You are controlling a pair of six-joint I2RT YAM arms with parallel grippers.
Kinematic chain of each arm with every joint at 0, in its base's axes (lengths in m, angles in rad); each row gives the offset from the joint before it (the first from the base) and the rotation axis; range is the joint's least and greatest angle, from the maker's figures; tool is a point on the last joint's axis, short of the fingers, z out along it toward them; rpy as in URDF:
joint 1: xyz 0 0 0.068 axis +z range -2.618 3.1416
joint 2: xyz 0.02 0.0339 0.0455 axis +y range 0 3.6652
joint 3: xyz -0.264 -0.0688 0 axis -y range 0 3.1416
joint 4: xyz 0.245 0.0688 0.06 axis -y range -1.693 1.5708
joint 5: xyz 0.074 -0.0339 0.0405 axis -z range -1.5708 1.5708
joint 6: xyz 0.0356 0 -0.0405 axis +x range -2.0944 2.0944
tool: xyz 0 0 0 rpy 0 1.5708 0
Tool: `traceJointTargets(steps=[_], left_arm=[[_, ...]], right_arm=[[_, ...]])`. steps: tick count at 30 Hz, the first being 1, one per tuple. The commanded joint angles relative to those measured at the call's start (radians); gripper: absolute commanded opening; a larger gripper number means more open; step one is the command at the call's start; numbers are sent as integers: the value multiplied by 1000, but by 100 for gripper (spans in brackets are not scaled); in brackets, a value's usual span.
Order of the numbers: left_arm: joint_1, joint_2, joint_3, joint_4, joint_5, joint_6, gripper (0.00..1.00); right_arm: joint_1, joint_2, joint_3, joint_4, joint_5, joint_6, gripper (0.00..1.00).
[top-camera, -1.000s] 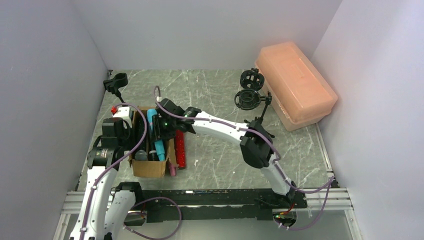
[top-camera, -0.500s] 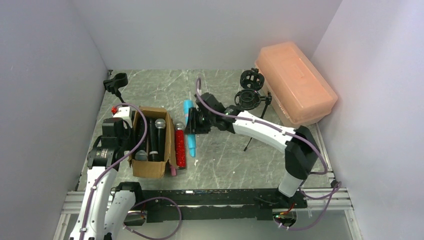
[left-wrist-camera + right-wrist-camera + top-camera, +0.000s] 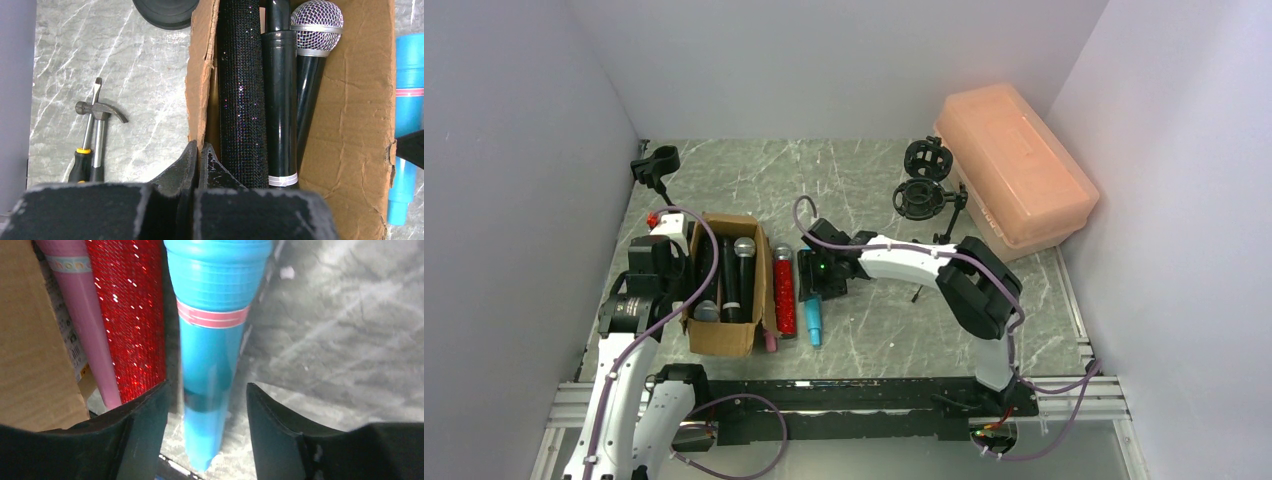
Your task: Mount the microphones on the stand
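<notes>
While the right pincer (image 3: 206, 392) straddles the blue mic (image 3: 212, 340) w/ gaps both sides, gripping nothing, the mic lies on the table (image 3: 345, 340) just right of the red mic (image 3: 130, 315). Risk: off-centre closing could roll the round body away. Only top view shows the stand (image 3: 921, 195), right of centre. The left pincer (image 3: 198, 155) is shut by the box (image 3: 350, 130).

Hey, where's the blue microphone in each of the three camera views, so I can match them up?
Top external: the blue microphone lies lower centre, just right of the red glitter microphone.
Left wrist: a strip at the right edge, outside the box.
Right wrist: it fills the centre, narrow end down.
Shared landmark: the cardboard box, left of the microphone in all three.
</notes>
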Motion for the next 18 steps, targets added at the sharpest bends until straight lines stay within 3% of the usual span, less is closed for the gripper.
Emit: traceJointTargets(steps=[1,6,13,18], left_arm=[[1,-24,67,62,-3,4,0],[1,-28,67,57,-3,6,0],[1,-28,68,55,1,1,0],[1,-25,69,57,2,-2,0]], right_arm=[[25,26,94,36,31,0,63],[30,-13,117,8,59,-11,68],[86,-179,247,-85,256,-26,65],[109,-126,407,-94,141,-15,63]])
